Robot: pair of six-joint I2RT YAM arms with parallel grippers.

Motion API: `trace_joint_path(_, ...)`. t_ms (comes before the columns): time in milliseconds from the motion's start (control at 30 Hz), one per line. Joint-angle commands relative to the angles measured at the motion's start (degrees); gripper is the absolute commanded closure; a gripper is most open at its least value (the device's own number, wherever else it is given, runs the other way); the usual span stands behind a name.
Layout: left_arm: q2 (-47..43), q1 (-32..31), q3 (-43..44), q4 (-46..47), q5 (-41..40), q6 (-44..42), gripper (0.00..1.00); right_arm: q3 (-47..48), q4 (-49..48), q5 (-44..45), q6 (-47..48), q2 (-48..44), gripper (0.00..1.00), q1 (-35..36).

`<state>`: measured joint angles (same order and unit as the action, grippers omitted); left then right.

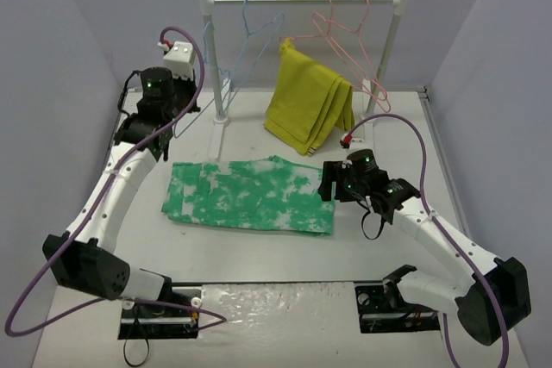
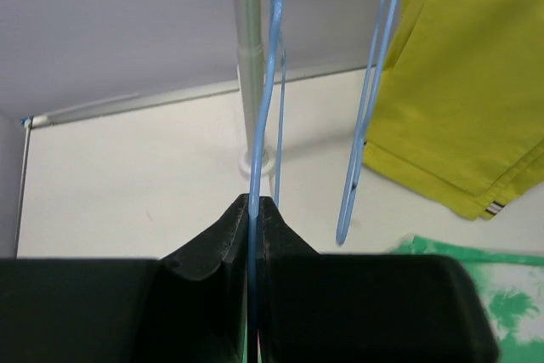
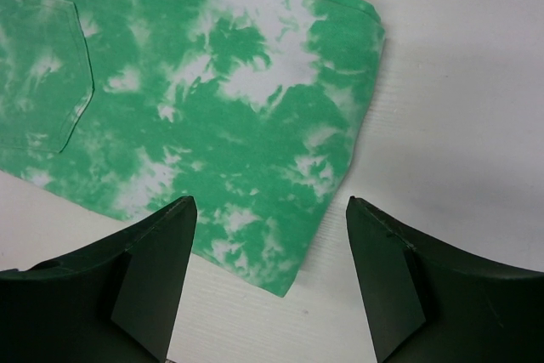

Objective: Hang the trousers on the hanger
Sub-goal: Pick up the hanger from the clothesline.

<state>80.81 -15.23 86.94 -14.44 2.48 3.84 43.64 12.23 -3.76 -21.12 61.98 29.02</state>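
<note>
Fingers (image 2: 229, 227) of left gripper (image 2: 253, 203): pressing together, pinching the wire of the hanger (image 2: 265, 99), which is rising straight up from between them.
Fingers (image 3: 161, 244) of right gripper (image 3: 269, 203): standing spread, gripping nothing.
Table (image 3: 459, 82): lying white beneath both pairs.
Trousers (image 3: 212, 108): lying flat just beyond the right fingertips, one corner showing in the gap between them.
Yellow garment (image 2: 459, 91): hanging beyond the left fingers, to their right.
Second blue hanger (image 2: 370, 99): hanging between the pinched wire and that garment.
</note>
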Motion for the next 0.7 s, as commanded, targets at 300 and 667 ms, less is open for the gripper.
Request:
trace_joint_path(300,-18.0,1.0,-5.4,4.8,-13.9,-0.9,1.00,0.6,-3.0,3.5,-3.5,3.1,0.18,0.0)
trace_joint_path(667,-37.9,0.3,-10.2,-14.1,-5.0,13.0,1.00,-2.2,-7.0,3.6,-6.7,8.8,0.13,-2.8)
